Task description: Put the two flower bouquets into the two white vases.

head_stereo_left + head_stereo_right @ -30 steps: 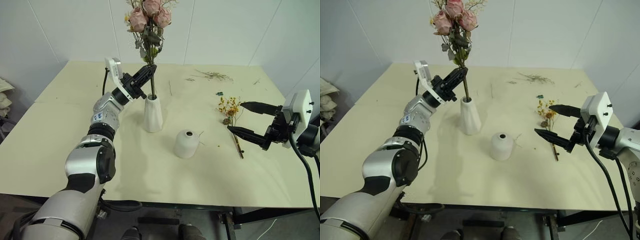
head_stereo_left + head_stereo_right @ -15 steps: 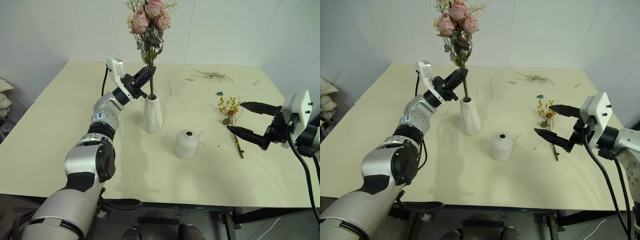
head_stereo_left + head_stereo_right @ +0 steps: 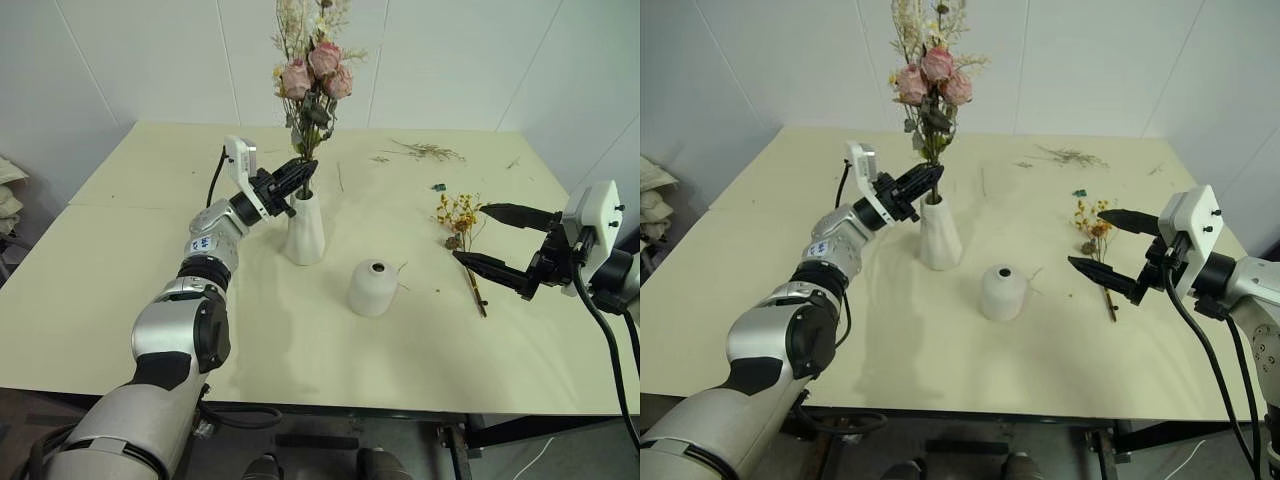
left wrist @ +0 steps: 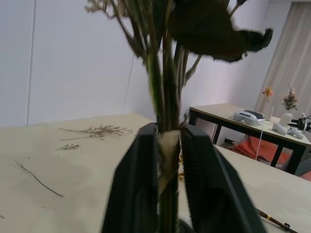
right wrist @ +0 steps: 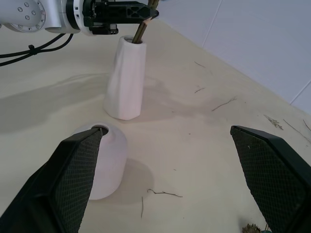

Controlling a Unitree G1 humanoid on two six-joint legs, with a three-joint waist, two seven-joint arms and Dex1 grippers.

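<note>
Letting go cleanly is the whole game here, so open the left gripper [image 3: 303,170] slowly and back it straight out sideways, otherwise you'll drag the stems and tip the tall vase [image 3: 305,228]. Right now its jaws are nearly closed around the stems of the rose bouquet [image 3: 315,85], just above the vase's narrow neck; from the left wrist view there looks to be a sliver of slack beside the stems, so I'd guess the squeeze is easing. The stems already sit down in the neck and the bunch stands roughly upright, so I'd call this half nearly done.

Your right gripper [image 3: 492,238] has its jaws spread wide with nothing in them, hovering near the yellow-orange spray [image 3: 461,215], which lies flat on the table [image 3: 120,260] on your right. The short round vase [image 3: 373,288] stands between the tall one and that spray, top hole free.

The roses are dusty pink, three heads bunched tight, with pale beige sprigs poking up above them and dark green leaves lower down. Looks top-heavy to me, so watch for wobble
</note>
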